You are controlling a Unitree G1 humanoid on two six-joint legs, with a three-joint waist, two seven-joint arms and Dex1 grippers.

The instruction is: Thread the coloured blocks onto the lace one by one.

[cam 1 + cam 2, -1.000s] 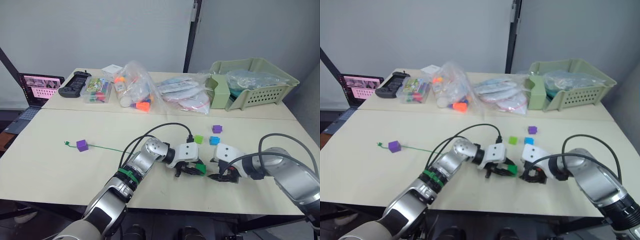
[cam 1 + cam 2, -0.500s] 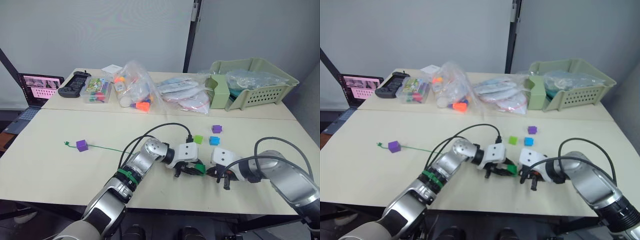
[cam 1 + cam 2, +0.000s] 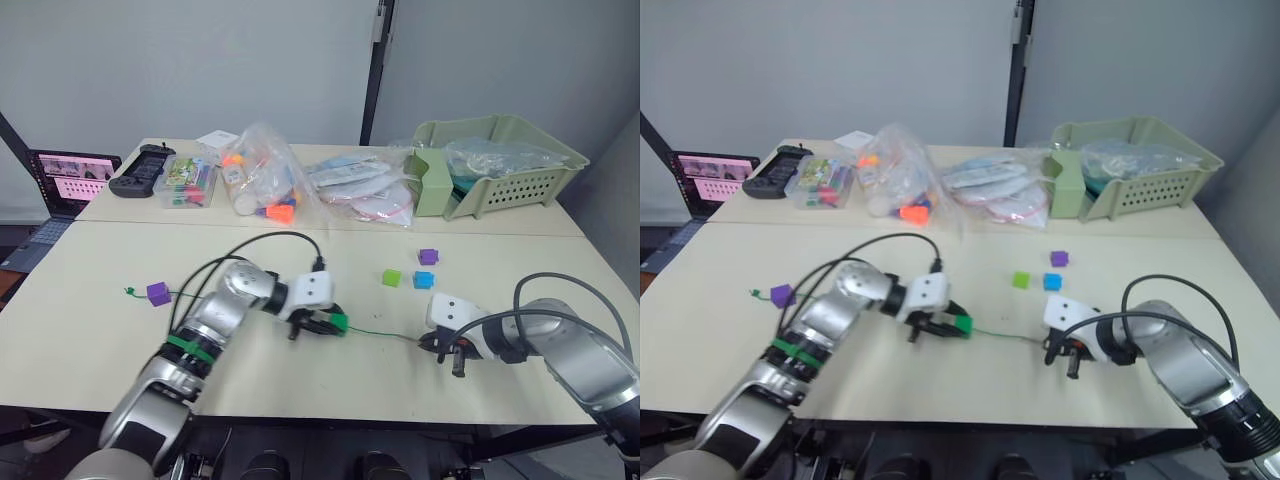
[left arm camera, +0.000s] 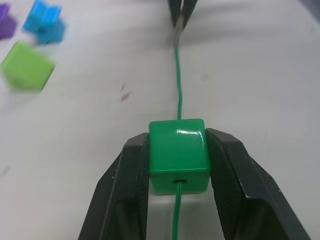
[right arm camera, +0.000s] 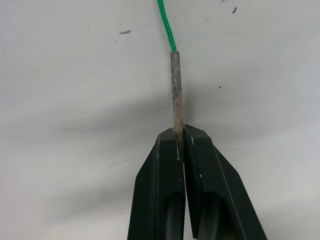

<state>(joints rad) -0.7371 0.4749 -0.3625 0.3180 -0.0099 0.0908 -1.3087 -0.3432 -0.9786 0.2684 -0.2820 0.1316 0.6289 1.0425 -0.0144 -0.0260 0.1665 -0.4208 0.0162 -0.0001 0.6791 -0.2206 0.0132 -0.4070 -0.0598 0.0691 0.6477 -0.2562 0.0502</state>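
Observation:
My left gripper [image 4: 178,165] is shut on a dark green block [image 4: 178,154], with the green lace [image 4: 178,95] running through its hole. That block [image 3: 339,322] sits mid-table. My right gripper [image 5: 179,142] is shut on the lace's grey stiff tip [image 5: 175,85], at the table's right [image 3: 443,346]. The lace [image 3: 375,333] stretches between the two grippers. A purple block [image 3: 158,293] sits threaded near the lace's far left end. A light green block [image 3: 392,277], a blue block [image 3: 425,280] and another purple block [image 3: 428,256] lie loose behind the right gripper.
At the back stand a green basket [image 3: 520,175] on the right, clear bags of toys [image 3: 265,180] in the middle, a small box [image 3: 186,180] and a black controller [image 3: 138,168]. A laptop [image 3: 62,175] sits at the far left.
My left gripper has slid the dark green block leftwards along the lace, away from the right gripper, baring a stretch of cord between them. The right gripper has closed on the tip.

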